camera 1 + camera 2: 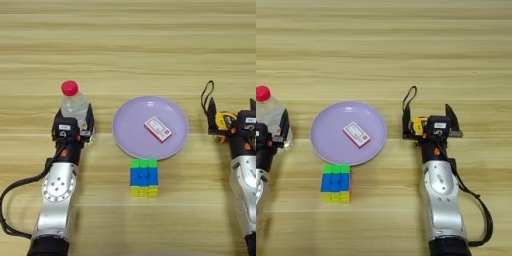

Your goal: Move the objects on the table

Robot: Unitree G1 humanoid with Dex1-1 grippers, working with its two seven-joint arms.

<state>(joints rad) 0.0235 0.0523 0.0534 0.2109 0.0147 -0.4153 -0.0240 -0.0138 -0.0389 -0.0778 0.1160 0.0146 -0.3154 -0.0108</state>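
Observation:
A clear bottle (74, 104) with a red cap stands upright at the left, and my left gripper (74, 120) is shut on its lower body, one black finger on each side. At the right, the yellow-black tape measure (419, 125) lies on the table (130, 45) with its black strap looping away from me. My right gripper (429, 125) is open around it, and the tape measure sits close to the left finger. The multicoloured puzzle cube (144, 177) rests untouched in front of the plate, between the two arms.
A lilac round plate (130, 125) sits in the middle with a small red-and-white flat box (158, 129) lying on it. A black cable loops beside each forearm. Bare wood stretches across the far half of the table.

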